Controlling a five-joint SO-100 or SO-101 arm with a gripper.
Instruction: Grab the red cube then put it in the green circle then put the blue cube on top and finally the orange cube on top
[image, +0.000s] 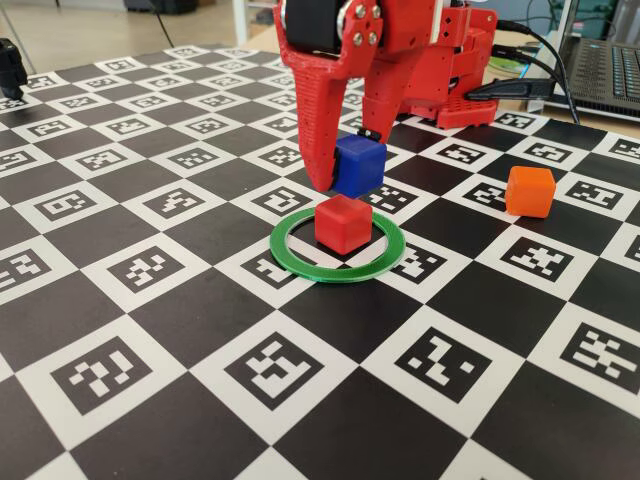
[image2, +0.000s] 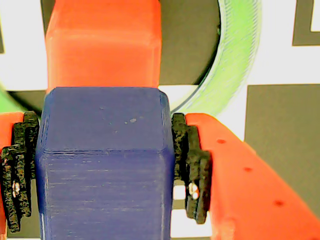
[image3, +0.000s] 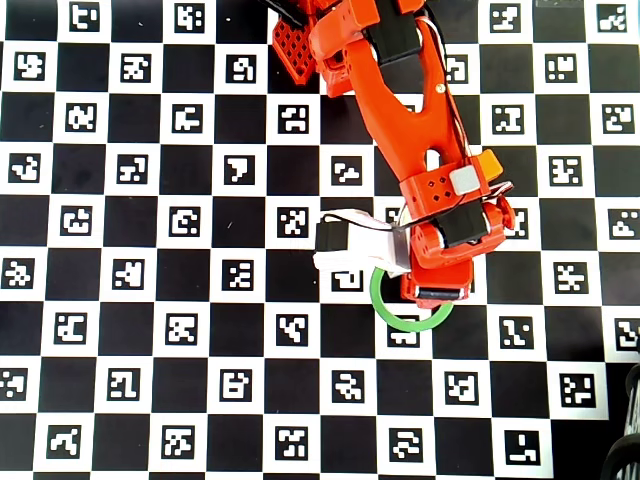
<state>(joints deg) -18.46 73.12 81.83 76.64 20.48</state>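
Observation:
My red gripper (image: 345, 178) is shut on the blue cube (image: 359, 165) and holds it just above and slightly behind the red cube (image: 342, 222). The red cube sits inside the green circle (image: 290, 262). In the wrist view the blue cube (image2: 105, 165) fills the space between the black pads (image2: 192, 160), with the red cube (image2: 102, 45) beyond it and an arc of the green circle (image2: 235, 60) to the right. The orange cube (image: 529, 191) stands apart on the right. In the overhead view the arm hides the red and blue cubes; the green circle (image3: 400, 323) and orange cube (image3: 489, 163) show partly.
The table is covered by a black-and-white checkered marker mat (image: 150, 300). The arm's red base (image: 465, 75) stands at the back. A laptop (image: 605, 60) and cables (image: 520, 90) lie at the back right. A small black object (image: 10, 65) sits at the far left.

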